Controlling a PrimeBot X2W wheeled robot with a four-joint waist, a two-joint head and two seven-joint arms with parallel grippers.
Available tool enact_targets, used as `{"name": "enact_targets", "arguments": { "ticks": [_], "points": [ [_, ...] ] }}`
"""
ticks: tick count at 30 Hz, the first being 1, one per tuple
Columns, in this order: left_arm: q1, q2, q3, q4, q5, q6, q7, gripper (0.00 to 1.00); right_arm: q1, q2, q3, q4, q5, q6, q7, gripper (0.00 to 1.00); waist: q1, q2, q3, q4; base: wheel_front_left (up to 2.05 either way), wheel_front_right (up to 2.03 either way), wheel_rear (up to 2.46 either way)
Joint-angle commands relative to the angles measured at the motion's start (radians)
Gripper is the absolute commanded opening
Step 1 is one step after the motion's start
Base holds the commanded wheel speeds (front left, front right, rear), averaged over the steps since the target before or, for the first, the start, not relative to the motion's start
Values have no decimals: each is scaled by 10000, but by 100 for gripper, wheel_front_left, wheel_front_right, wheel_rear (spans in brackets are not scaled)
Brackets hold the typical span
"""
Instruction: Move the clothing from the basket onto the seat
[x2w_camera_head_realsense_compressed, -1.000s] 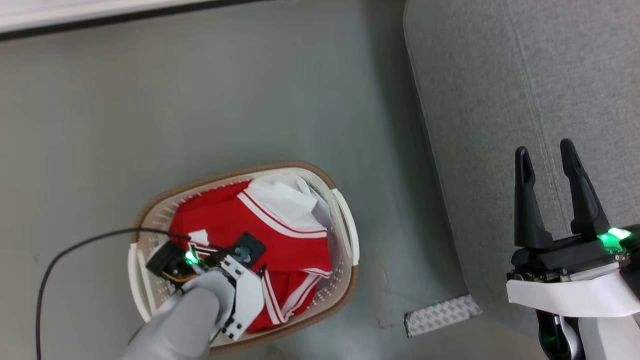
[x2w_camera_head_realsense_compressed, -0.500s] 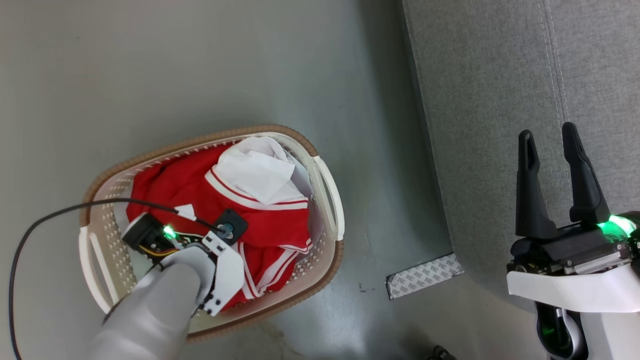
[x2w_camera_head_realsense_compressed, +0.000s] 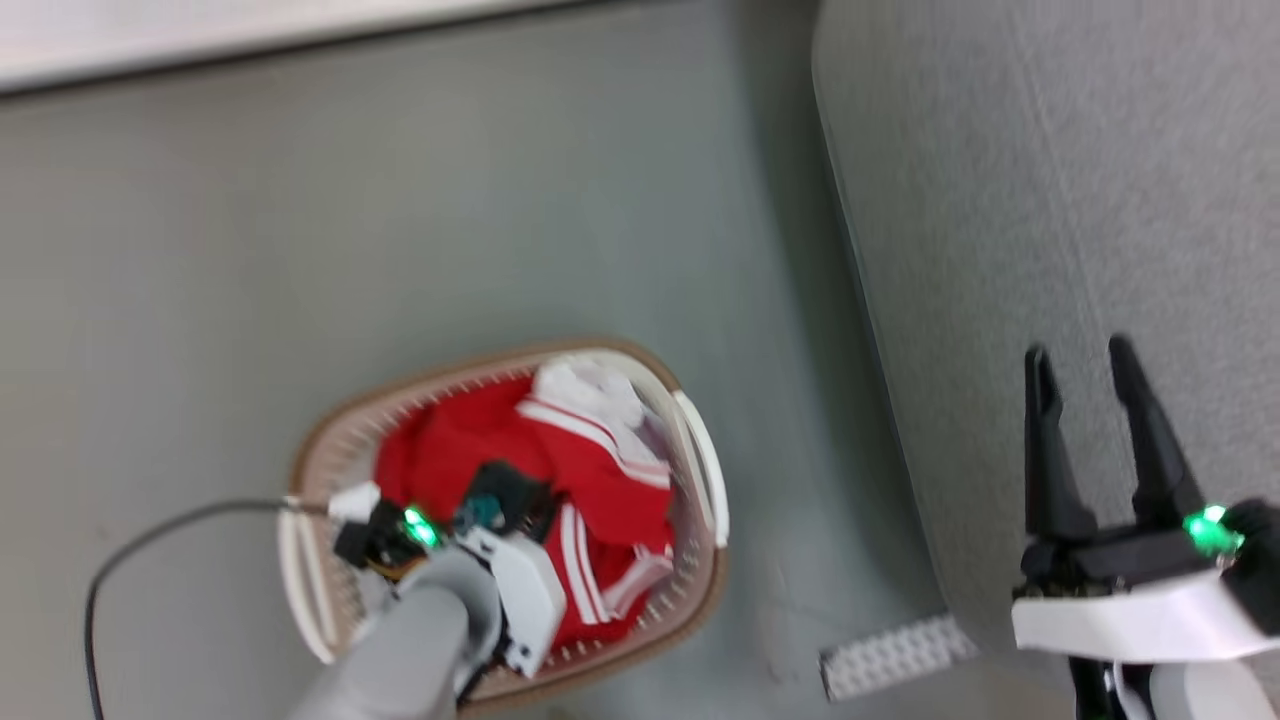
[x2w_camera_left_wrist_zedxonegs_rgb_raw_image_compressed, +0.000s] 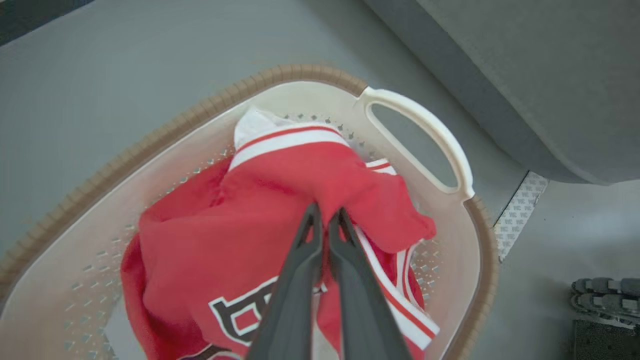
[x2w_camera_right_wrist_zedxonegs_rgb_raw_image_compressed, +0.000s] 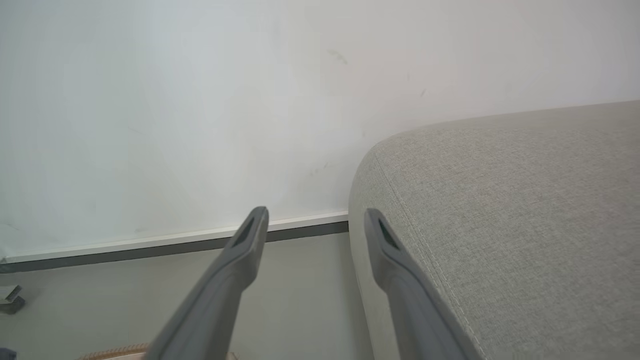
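The cream-white basket with a brown rim stands on the floor at lower left. It holds the clothing, red jerseys with white stripes. My left gripper reaches down into the basket and is shut on a raised fold of the red clothing; black-and-white lettering shows below the fingers. In the head view the left gripper is mostly covered by its own wrist. The grey seat fills the right side. My right gripper hangs open over the seat, holding nothing.
A patterned tape patch lies on the grey floor between basket and seat. A black cable loops left of the basket. A white wall with a baseboard runs along the far side. A wheel sits at the lower right.
The head view has shifted and blurred, so the camera moved. The jersey looks more bunched under my left gripper, with less of the white panel spread out. The right gripper stays open.
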Motion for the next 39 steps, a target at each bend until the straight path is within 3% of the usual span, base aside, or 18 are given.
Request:
{"name": "enact_targets", "arguments": {
  "ticks": [1, 12, 25, 39],
  "points": [
    [341, -38, -48, -240, -225, 9, -69, 0, 260, -22, -69, 114, -129, -21, 3, 100, 0, 0, -1289, 677, 0, 0, 0],
    [2481, 105, 174, -2808, -1677, 51, -139, 0, 1802, -22, -625, 546, -683, -21, 4, 100, 0, 0, -3761, 1818, 0, 0, 0],
    [4743, 715, 550, -6609, -2376, 811, 655, 0, 2951, -22, -796, 769, -963, -21, 4, 100, 0, 0, -5475, 2363, 0, 0, 0],
    [5805, 1365, 901, -10506, -2771, 1590, 1735, 0, 3030, -325, 314, 978, -1630, -21, 4, 100, 0, 0, -6171, 2449, 0, 0, 0]
  ]
}}
